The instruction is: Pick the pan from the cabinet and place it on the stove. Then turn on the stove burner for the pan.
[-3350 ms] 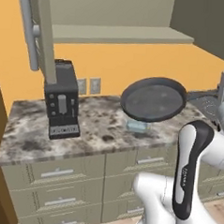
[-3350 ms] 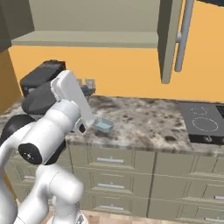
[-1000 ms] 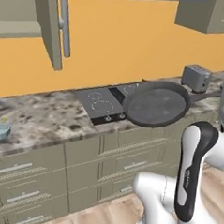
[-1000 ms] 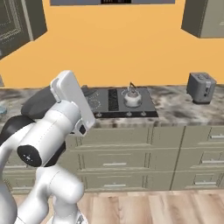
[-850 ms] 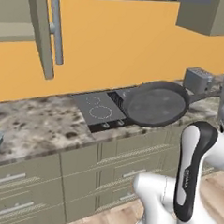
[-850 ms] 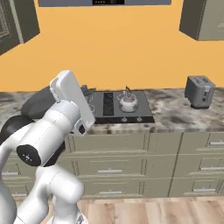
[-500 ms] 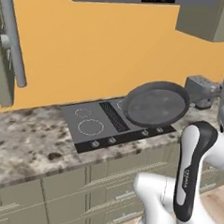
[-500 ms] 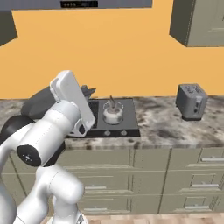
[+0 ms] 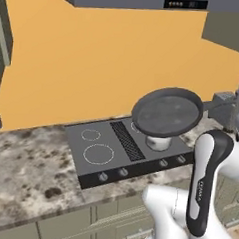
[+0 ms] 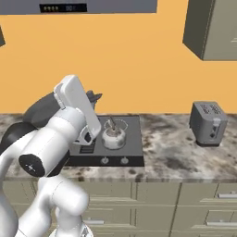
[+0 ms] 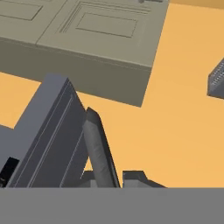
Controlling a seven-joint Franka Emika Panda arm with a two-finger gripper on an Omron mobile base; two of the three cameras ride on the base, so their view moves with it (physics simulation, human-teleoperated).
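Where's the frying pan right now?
The pan is up in the air, held by the pincer, tilted on the robot's side of the stove, to the left of a small kettle standing there.

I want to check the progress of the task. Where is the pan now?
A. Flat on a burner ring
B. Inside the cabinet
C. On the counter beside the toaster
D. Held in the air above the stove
D: the pan hangs tilted above the stove, touching no burner ring.
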